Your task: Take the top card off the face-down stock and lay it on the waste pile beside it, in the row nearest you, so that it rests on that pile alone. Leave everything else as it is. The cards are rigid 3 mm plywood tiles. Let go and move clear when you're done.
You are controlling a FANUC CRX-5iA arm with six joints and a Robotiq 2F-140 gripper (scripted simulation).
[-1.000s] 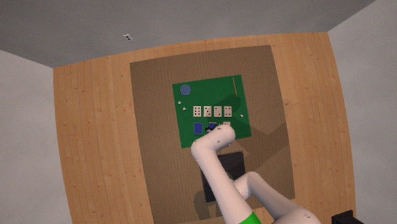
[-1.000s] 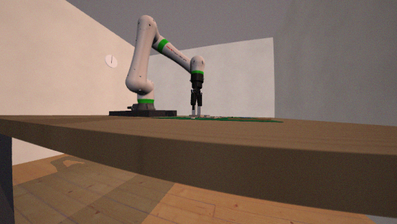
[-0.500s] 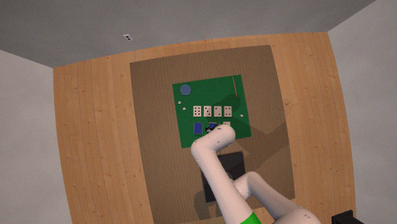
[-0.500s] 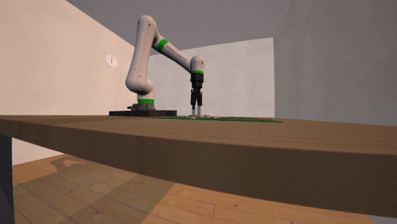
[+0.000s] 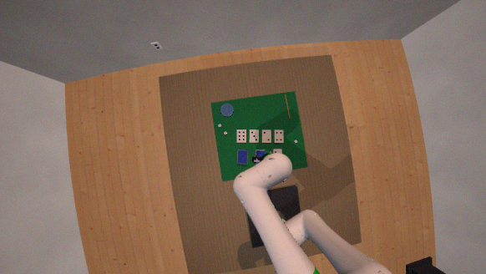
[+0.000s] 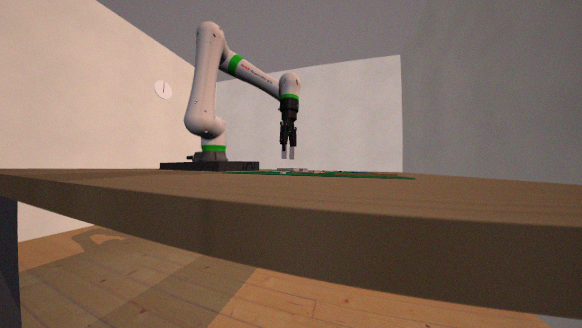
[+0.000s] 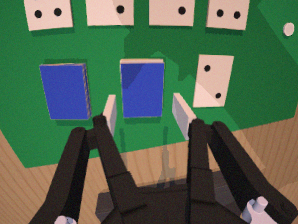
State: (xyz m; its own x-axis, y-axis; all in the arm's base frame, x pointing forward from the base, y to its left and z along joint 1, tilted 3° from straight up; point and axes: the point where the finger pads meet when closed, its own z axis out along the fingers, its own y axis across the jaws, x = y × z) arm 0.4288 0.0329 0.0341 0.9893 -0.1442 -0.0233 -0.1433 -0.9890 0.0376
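Note:
Two blue face-down piles lie in the near row of the green mat (image 7: 153, 43). One is at the left (image 7: 64, 91) and one in the middle (image 7: 141, 88). To the right of the middle pile lies a face-up card with two pips (image 7: 214, 80). My gripper (image 7: 144, 103) hovers above the middle blue pile. Its fingers stand half open on either side of the pile, clear of its edges, with nothing between them. In the exterior view the gripper (image 6: 288, 155) hangs a little above the mat. In the top view the arm hides part of the middle pile (image 5: 260, 154).
A blue disc (image 5: 226, 109) and a thin wooden stick (image 5: 286, 106) lie at the mat's far side, with small white pegs (image 5: 296, 141) near its edges. The robot base (image 5: 280, 209) stands just off the mat's near edge.

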